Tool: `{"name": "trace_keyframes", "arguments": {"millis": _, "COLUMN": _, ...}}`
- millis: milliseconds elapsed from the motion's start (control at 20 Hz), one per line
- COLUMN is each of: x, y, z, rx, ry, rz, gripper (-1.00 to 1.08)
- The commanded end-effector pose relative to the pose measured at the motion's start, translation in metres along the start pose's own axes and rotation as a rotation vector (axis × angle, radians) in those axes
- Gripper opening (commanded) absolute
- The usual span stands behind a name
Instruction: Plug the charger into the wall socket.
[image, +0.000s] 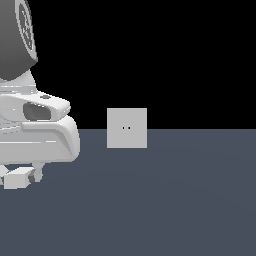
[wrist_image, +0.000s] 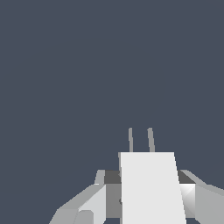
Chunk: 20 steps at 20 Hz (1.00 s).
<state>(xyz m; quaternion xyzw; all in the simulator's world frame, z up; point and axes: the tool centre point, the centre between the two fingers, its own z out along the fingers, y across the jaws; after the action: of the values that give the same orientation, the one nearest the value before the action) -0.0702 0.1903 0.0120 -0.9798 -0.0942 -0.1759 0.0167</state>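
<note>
The charger (image: 17, 178) is a small white block, low at the exterior view's left, close above the dark floor. In the wrist view the charger (wrist_image: 151, 192) sits between my two fingers (wrist_image: 87, 203), and its two thin prongs (wrist_image: 140, 140) point ahead. My gripper (image: 21, 174) is shut on the charger, and it shows plainly below the arm's white body. The wall socket (image: 127, 128) is an upright light-grey square plate with two tiny dark holes at its centre. It stands well off towards the exterior view's right of the charger. The socket is out of the wrist view.
The floor (image: 175, 200) is flat and dark grey-blue, with black background behind it. The arm's white links (image: 35, 135) fill the exterior view's left side.
</note>
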Motion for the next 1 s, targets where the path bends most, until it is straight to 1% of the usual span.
{"name": "trace_keyframes", "arguments": {"millis": 0, "x": 0.0, "y": 0.0, "z": 0.0, "rx": 0.0, "ry": 0.001, "rz": 0.0, "gripper": -1.0}}
{"name": "trace_keyframes", "arguments": {"millis": 550, "x": 0.0, "y": 0.002, "z": -0.001, "rx": 0.0, "ry": 0.001, "rz": 0.002, "gripper": -1.0}}
{"name": "trace_keyframes", "arguments": {"millis": 750, "x": 0.002, "y": 0.014, "z": -0.006, "rx": -0.004, "ry": 0.001, "rz": 0.011, "gripper": -1.0}}
{"name": "trace_keyframes", "arguments": {"millis": 950, "x": 0.004, "y": 0.033, "z": -0.015, "rx": -0.01, "ry": 0.001, "rz": 0.026, "gripper": -1.0}}
